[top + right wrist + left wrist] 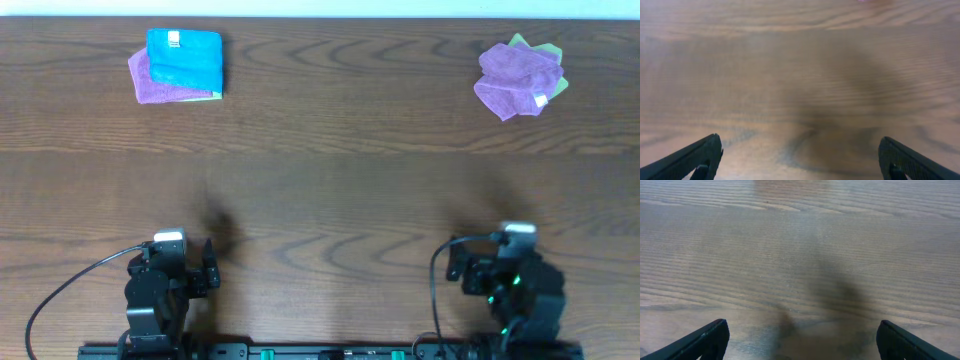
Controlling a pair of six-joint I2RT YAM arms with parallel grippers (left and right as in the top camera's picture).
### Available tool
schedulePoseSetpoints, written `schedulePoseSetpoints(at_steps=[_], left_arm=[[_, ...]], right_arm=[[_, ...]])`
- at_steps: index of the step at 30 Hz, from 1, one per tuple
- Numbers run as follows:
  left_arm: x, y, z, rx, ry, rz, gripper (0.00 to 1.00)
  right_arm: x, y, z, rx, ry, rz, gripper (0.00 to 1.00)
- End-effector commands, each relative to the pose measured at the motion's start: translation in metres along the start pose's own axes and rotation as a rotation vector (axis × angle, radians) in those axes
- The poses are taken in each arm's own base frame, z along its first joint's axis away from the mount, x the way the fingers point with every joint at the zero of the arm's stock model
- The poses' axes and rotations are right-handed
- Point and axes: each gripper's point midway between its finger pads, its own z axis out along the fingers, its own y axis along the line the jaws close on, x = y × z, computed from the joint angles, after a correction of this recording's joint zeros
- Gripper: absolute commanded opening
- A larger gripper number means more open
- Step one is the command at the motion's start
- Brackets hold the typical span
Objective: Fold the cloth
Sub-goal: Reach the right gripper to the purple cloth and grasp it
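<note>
A robot lab: two arms (pixel 160 290) mounted at a table (pixel 330 190).

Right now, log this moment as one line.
left gripper open | right gripper open | cloth crumpled on green cloth, untouched | fold not started

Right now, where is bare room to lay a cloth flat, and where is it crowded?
Free: the middle of the table, from the open left gripper and right gripper up to the far piles, and the strip between those piles. Crowded: far left, a blue cloth over a purple one; far right, the lilac cloth on a green cloth.
</note>
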Motion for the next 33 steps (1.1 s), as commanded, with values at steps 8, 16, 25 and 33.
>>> schedulePoseSetpoints(at_steps=[8, 16, 25, 33], left_arm=[[0.001, 0.001, 0.0, -0.007, -0.002, 0.008, 0.95], [0.001, 0.001, 0.0, -0.007, -0.002, 0.008, 0.95], [0.001, 0.001, 0.0, -0.007, -0.002, 0.008, 0.95], [0.001, 0.001, 0.0, -0.007, -0.002, 0.008, 0.95]], right_arm=[[-0.121, -0.027, -0.009, 0.143, 0.164, 0.182, 0.99], [-0.203, -0.038, 0.044, 0.162, 0.227, 0.194, 0.99], [-0.24, -0.06, 0.113, 0.178, 0.246, 0.217, 0.99], [-0.252, -0.065, 0.157, 0.163, 0.189, 0.213, 0.99]])
